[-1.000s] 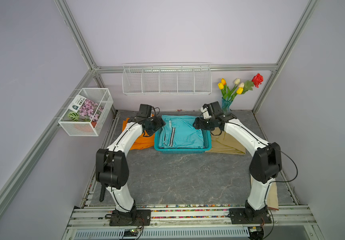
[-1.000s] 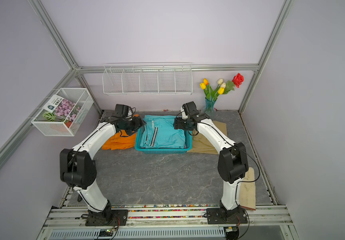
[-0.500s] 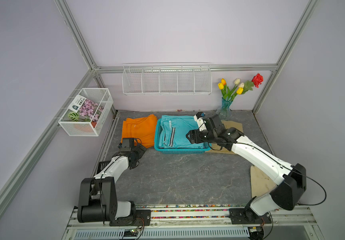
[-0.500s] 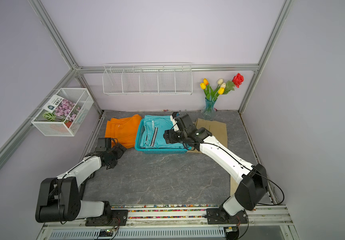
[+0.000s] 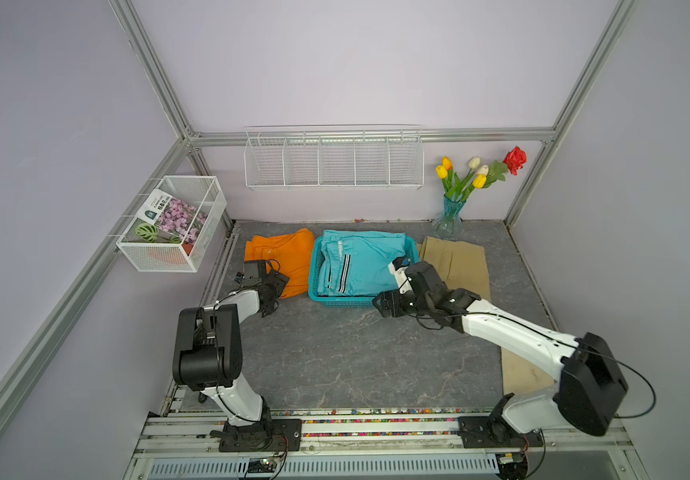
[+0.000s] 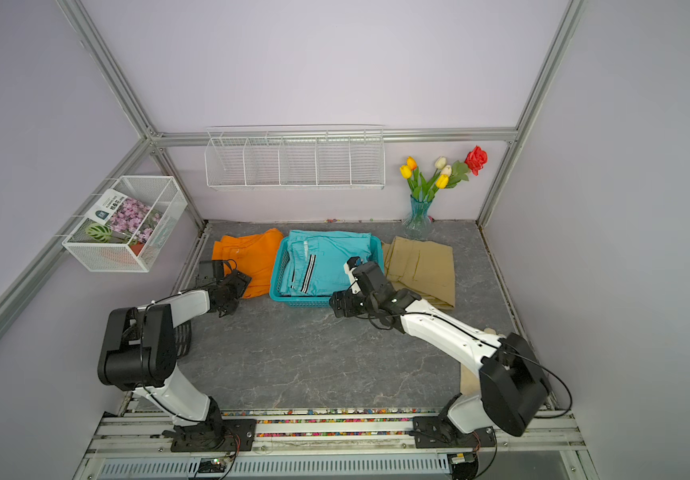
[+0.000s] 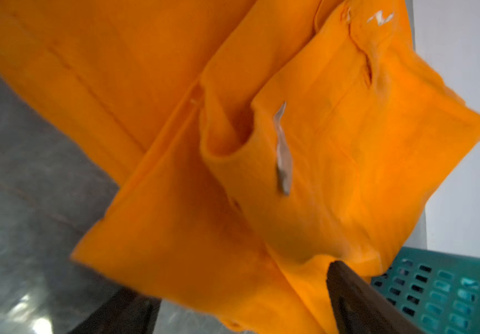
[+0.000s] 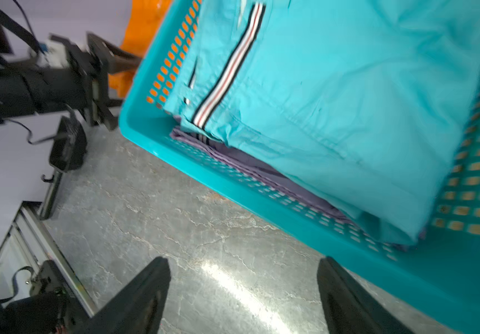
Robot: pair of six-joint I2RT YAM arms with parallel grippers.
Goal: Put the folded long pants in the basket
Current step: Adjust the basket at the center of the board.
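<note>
Orange pants [image 5: 281, 253] left of the basket [image 5: 314, 274]: soft, light, floppy; likely best pinched at the thick folded edge. Left claw [image 5: 280, 286] open beside them; right claw [image 5: 380, 305] open, empty.

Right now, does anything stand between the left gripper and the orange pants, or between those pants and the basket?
Nothing visible does. The open left gripper is at the near edge of the orange pants, which lie beside the basket, itself holding the turquoise pants.
</note>
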